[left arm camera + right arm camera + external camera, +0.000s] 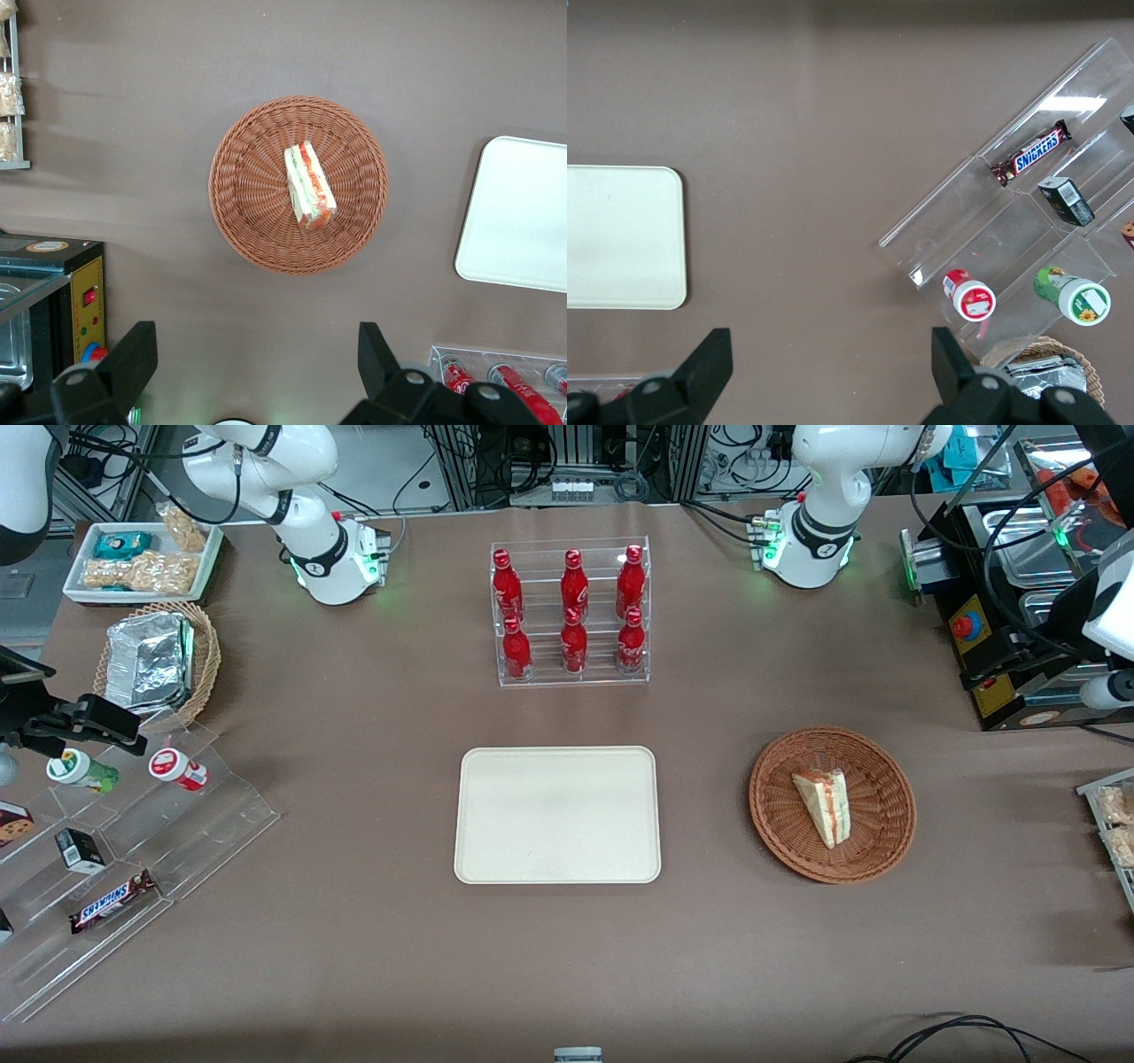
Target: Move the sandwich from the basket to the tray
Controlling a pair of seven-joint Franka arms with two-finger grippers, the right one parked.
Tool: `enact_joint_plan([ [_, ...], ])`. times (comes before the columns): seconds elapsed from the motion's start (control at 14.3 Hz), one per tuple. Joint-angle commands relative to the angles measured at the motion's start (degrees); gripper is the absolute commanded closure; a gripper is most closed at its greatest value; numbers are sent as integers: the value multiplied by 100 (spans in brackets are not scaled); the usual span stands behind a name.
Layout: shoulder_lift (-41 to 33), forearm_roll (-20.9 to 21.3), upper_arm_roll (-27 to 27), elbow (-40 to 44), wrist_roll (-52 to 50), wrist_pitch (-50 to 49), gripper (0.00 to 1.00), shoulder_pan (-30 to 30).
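The sandwich (824, 806) (308, 186), a pale wedge with red-orange and green filling, lies on its side in the reddish-brown wicker basket (771, 815) (239, 186). The cream tray (558, 815) (523, 212) sits bare beside the basket, toward the parked arm's end of the table. My left gripper (255, 354) hangs high over the brown tablecloth, farther from the front camera than the basket and well apart from it. Its black fingers (133, 354) stand open with nothing between them.
A clear rack of red bottles (571, 615) (496, 376) stands farther from the front camera than the tray. A black control box (983, 664) (53, 283) and a snack rack (1112, 824) (9, 97) lie at the working arm's end. A stepped acrylic shelf (133, 850) occupies the parked arm's end.
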Motion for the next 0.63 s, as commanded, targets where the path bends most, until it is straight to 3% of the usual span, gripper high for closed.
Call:
enact_joint_plan([
  [0.0,-81,19,34,-23,242,-27,0,-22],
  [0.56,481,-147,34,-93,429,-10,0,373],
])
